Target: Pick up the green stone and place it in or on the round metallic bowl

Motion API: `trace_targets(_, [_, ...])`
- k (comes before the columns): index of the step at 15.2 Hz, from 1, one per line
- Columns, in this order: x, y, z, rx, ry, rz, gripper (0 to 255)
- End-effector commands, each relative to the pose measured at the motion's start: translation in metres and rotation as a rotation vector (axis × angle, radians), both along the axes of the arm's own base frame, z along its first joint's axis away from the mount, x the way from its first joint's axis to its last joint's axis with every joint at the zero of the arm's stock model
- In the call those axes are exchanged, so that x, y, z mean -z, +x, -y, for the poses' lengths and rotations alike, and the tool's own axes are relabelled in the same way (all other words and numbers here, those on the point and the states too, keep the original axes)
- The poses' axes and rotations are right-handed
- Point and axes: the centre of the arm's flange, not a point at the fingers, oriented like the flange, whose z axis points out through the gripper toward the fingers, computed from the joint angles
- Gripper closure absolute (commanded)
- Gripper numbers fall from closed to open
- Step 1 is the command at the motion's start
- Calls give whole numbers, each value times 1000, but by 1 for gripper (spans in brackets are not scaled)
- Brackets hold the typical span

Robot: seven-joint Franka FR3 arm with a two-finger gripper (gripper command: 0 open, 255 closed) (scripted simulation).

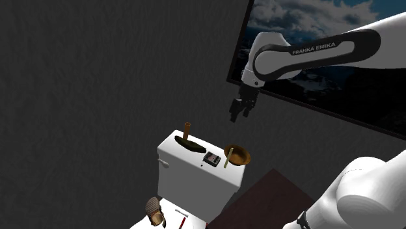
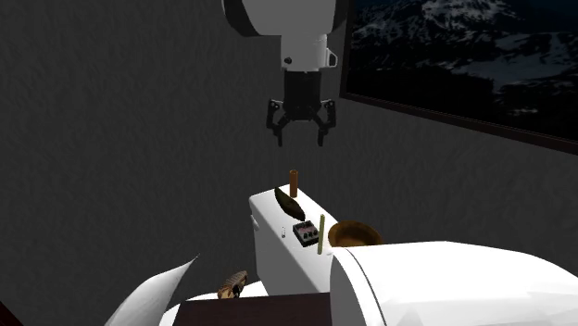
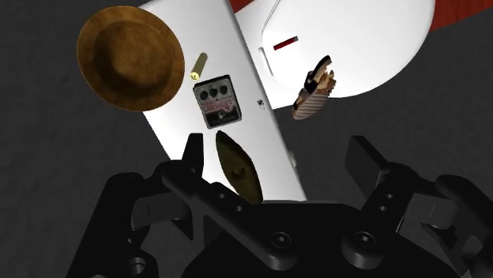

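Observation:
The green stone, a dark olive, elongated piece, lies on the white toilet tank lid beside an upright brown cylinder. The round bowl looks brown and sits at the lid's other end, partly overhanging it. My gripper hangs open well above the tank with nothing between its fingers. In the second exterior view the gripper hovers over the stone, with the bowl to the right. From the wrist, the stone lies near one finger, and the bowl is farther along the lid.
Between stone and bowl on the lid lie a small black pedal box and a yellowish stick. The white toilet lid below carries a striped shell-like object. A framed mountain picture hangs on the dark wall behind the arm.

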Motion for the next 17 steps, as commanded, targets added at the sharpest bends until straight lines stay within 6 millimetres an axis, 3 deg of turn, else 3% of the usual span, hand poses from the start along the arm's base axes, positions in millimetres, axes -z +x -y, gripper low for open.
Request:
trace_targets(1, [21,18,1,-19,-1,-4,0])
trace_targets(17, [183,160,-4,-160,-8,-43,0])
